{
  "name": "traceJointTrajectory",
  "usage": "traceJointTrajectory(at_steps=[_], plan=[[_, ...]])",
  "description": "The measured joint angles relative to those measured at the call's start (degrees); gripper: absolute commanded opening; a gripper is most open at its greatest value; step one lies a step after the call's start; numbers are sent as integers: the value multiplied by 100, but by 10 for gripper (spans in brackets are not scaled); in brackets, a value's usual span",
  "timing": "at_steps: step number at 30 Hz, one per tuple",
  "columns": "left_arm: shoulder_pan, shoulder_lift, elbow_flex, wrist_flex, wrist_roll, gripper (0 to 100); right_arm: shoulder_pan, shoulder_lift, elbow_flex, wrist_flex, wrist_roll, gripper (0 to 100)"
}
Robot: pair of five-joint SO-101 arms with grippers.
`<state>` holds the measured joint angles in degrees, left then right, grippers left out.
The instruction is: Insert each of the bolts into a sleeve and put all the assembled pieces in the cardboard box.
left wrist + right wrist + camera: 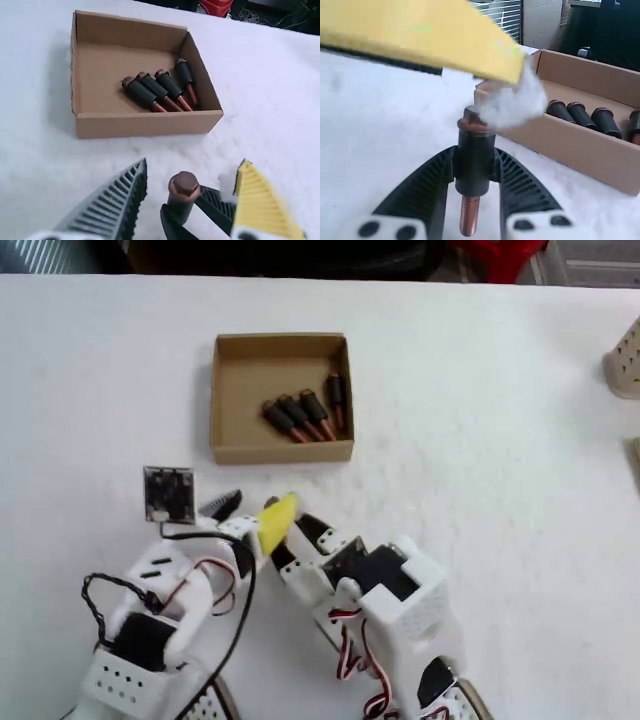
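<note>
- Between the cardboard box (250, 370) and the arm bases: both grippers meet low over the white table (480, 440), tips close together
- right gripper (475, 157): black fingers clamped on a black sleeve (472, 182); copper bolt (469, 215) runs through it, hex head at one end, thread poking out the other
- left gripper (192, 170): spread wide, holding nothing; grey finger (110, 205) and yellow finger (260, 200) sit either side of the bolt head, neither touching it
- same bolt head seen from the left wrist, with the right gripper's black fingers under it
- right wrist view: yellow finger crosses above the bolt head; contact there, can't tell
- high view: yellow finger overlaps the right gripper's black fingers, just short of the box's near wall; box itself untouched
- box contents: four assembled pieces (305, 412) lying flat toward the near-right corner; three side by side, fourth just beside them at a slightly different angle; rest of the box floor bare
</note>
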<state>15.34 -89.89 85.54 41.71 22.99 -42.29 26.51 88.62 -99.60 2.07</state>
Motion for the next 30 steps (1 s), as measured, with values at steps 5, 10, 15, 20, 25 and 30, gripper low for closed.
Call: traceJointTrajectory(at_steps=[5,10,15,20,25,30], plan=[[-229,0,-273,457,62,297,0,0,0,0,0,18],[-615,0,-273,738,62,297,0,0,0,0,0,18],[-1073,-369,-273,1090,9,168,0,0,0,0,0,18],[-1459,-1371,44,1327,-229,55,0,0,0,0,0,18],[-1679,-1389,53,1547,-545,22,0,0,0,0,0,18],[-2013,-1389,53,2251,-1301,23,0,0,79,0,0,18]])
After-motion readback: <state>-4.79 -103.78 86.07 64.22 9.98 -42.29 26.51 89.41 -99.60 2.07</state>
